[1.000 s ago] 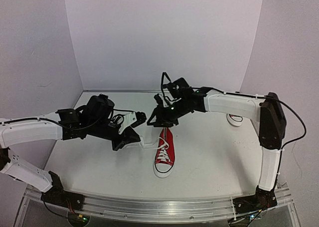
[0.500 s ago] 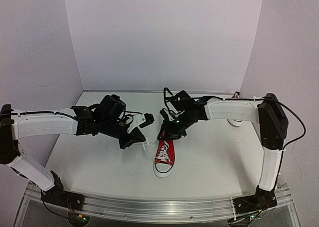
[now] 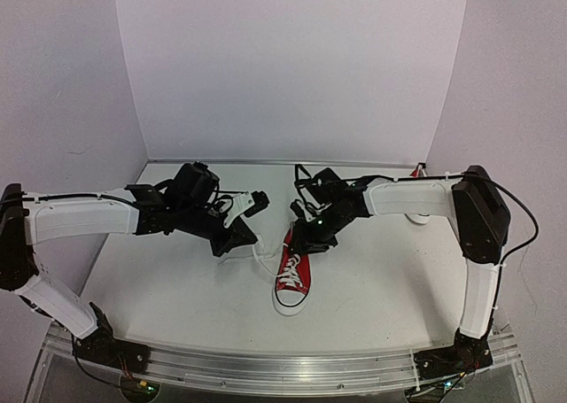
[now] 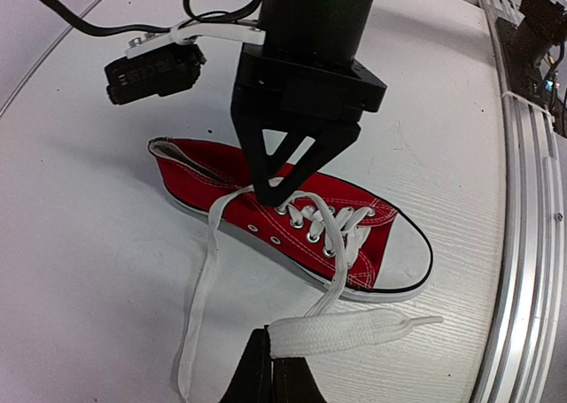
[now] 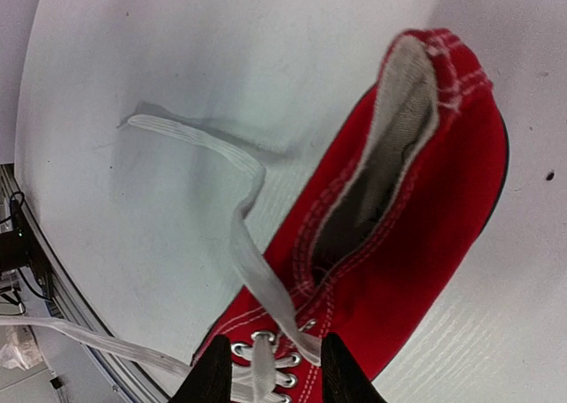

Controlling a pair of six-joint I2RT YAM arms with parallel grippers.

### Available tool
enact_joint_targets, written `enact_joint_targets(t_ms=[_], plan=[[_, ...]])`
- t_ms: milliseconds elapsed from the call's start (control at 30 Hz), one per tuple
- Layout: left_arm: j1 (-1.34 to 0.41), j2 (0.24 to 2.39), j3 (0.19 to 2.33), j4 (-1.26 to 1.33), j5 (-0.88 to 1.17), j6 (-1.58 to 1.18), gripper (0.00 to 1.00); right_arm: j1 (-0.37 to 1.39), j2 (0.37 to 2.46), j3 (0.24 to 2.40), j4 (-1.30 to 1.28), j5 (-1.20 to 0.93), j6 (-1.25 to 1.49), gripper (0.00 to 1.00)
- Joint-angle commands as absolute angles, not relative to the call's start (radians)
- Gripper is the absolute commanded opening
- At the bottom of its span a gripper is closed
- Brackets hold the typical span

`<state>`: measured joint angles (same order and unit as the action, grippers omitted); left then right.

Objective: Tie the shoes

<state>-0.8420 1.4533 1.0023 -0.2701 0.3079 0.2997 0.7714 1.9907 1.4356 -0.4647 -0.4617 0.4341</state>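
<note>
One white table [image 3: 177,288], lilac walls [image 3: 292,66]; left claw [image 4: 270,363] pinches a lace [image 4: 354,328], right claw [image 4: 273,189] unclear.

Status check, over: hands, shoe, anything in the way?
Left hand shut on lace end. Right hand open, straddling other lace at top eyelets. Shoe upright, untied. Nothing blocking.

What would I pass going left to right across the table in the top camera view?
Left gripper holding the white lace, red canvas sneaker with white toe cap, second red sneaker partly behind the right arm.
</note>
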Motion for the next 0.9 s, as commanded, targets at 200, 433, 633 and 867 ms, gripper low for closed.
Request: enact_joint_targets(t_ms=[200,433,633,867], plan=[[-0.811,1.557,1.122,-0.218,0.303,0.195,0.0,0.755,1.995,1.41,-0.411,-0.539,0.38,0.25],[-0.783,1.631,1.184,-0.222,0.279,0.142,0.0,0.755,2.001,1.406,-0.393,-0.577,0.366,0.23],[-0.774,1.655,1.2,-0.203,0.292,0.126,0.0,0.755,2.002,1.401,-0.385,-0.574,0.367,0.06],[-0.772,1.688,1.206,-0.198,0.303,0.118,0.0,0.755,1.925,1.383,-0.386,-0.541,0.356,0.0]])
